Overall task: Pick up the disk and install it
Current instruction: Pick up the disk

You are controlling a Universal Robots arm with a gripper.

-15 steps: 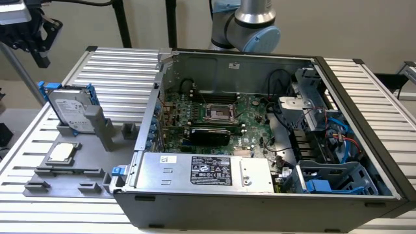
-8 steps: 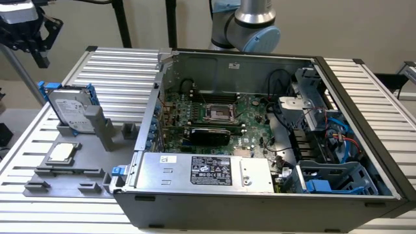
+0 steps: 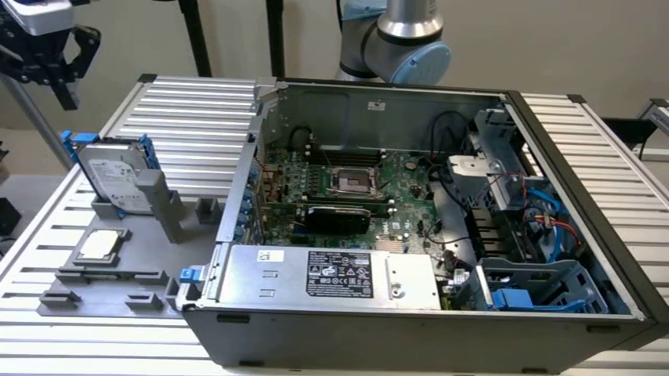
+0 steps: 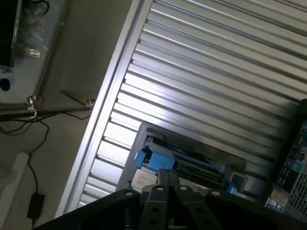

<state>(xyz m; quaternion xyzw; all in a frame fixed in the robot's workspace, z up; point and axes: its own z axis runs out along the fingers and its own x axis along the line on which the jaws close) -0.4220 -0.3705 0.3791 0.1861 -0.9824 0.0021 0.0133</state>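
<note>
You're hovering the pincer (image 3: pixel 50 72), closed and empty, well above the disk (image 3: pixel 113 176), which is standing upright in the grey holder (image 3: pixel 159 207) beneath it; you're approaching, I judge, and gripping is calling for opened jaws

The counter (image 3: pixel 188 106) is ribbed bare metal, pale and faintly shiny, catching the light in streaks. Beside the computer case (image 3: pixel 418 341), the disk (image 3: pixel 113 178) shows smooth silver-grey metal under a white label and is edged by a bright blue plastic bracket (image 3: pixel 69 147). It stands in a matt grey plastic stand (image 3: pixel 157 207). The case has dull dark-grey outer walls and lighter bare sheet metal inside. Within the case, the silver box (image 3: pixel 334 274) is pale sheet metal with a black label, the circuit board (image 3: pixel 387 176) is green, and the cage (image 3: pixel 544 286) is blue plastic. The pincer (image 4: pixel 168 178) is matt black.
</note>
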